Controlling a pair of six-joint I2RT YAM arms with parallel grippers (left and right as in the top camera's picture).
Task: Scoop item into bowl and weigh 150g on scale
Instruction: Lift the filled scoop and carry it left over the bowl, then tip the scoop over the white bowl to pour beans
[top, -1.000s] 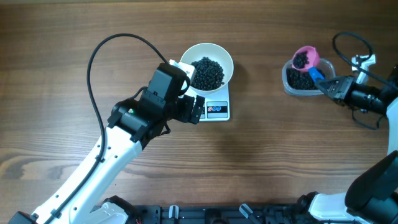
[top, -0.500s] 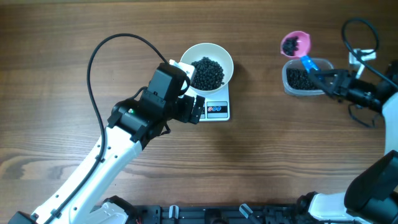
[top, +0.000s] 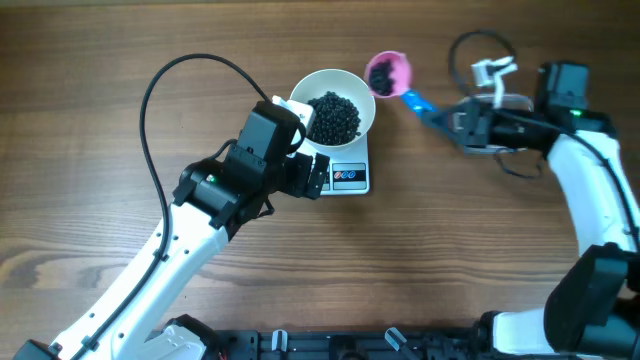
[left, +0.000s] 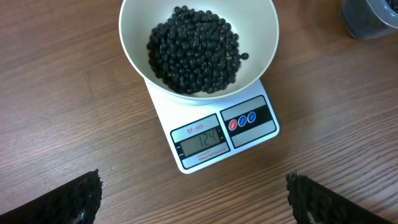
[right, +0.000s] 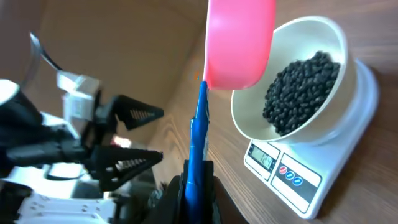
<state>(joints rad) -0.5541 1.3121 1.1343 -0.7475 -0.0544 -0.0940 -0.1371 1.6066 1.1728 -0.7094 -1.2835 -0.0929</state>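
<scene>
Right gripper (top: 443, 118) is clamped tight on the blue handle (top: 417, 102) of a little pink scoop (top: 387, 72), and from the overhead view you can see dark beans sitting in the scoop's cup. The scoop is up in the air off the scale's back right corner, just beside the bowl's rim. I can't tell if it touches the rim. The main heap of black beans (left: 196, 50) is in the white bowl (left: 258, 37), piled toward the middle with bare white wall showing all around, plus one stray bean up on the wall. The bowl sits on the back part of the white scale (left: 224, 134), overhanging its sides, and the front edge with the display and buttons stays uncovered. The display looks like it reads 124. Left gripper (left: 193, 183) hangs in front of the scale with its jaws spread as wide as they go and nothing between them, one finger off to each side of the scale's front. Way off past the scale's back right corner the left wrist view catches the corner of a tub (left: 370, 15) with dark stuff in it. Everything's on a wooden table (top: 450, 250), and a black cable (top: 150, 100) loops up off the left arm.
</scene>
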